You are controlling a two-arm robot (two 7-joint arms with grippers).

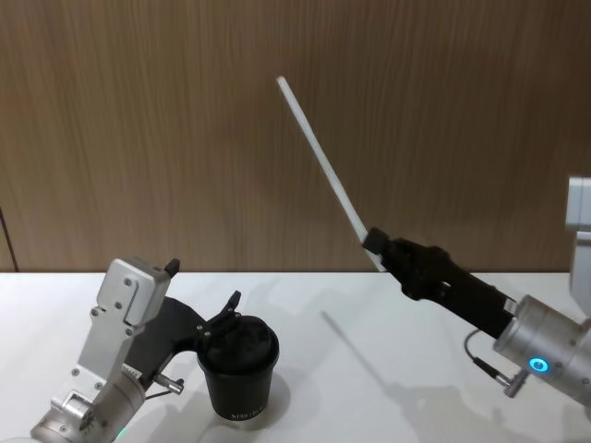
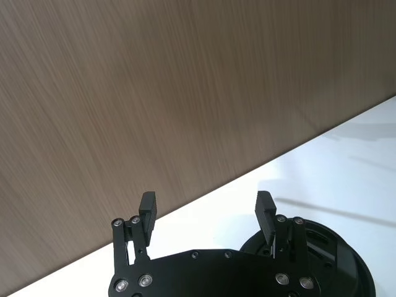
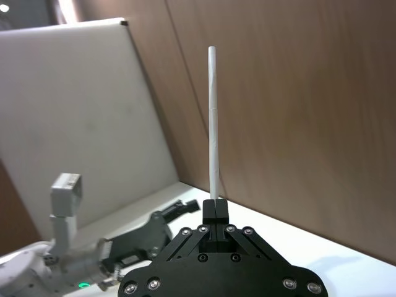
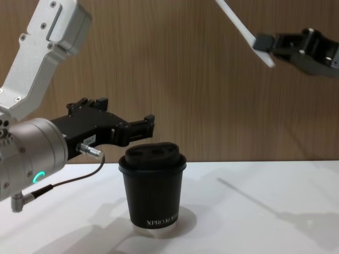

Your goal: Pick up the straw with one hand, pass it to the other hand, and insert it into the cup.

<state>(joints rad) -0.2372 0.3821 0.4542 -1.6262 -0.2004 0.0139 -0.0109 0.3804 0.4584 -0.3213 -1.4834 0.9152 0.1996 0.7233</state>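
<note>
Wood-grain wall (image 1: pixel 138 138) backed white bench (image 1: pixel 369 369); right gripper (image 1: pixel 377 242) clenched thin white straw (image 1: pixel 323 157) above-right of black lidded paper cup (image 1: pixel 238 374), left gripper (image 2: pixel 206 203) released beside it.

Setting: we read it as an indoor robot test station. Plain white worktop (image 1: pixel 388 323); behind the worktop, wood-grain wall panelling (image 1: pixel 138 120); beside the worktop, a white partition board (image 3: pixel 80 111).

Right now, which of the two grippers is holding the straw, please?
The right gripper, shut on the straw; the left gripper hangs open and empty by the cup.
</note>
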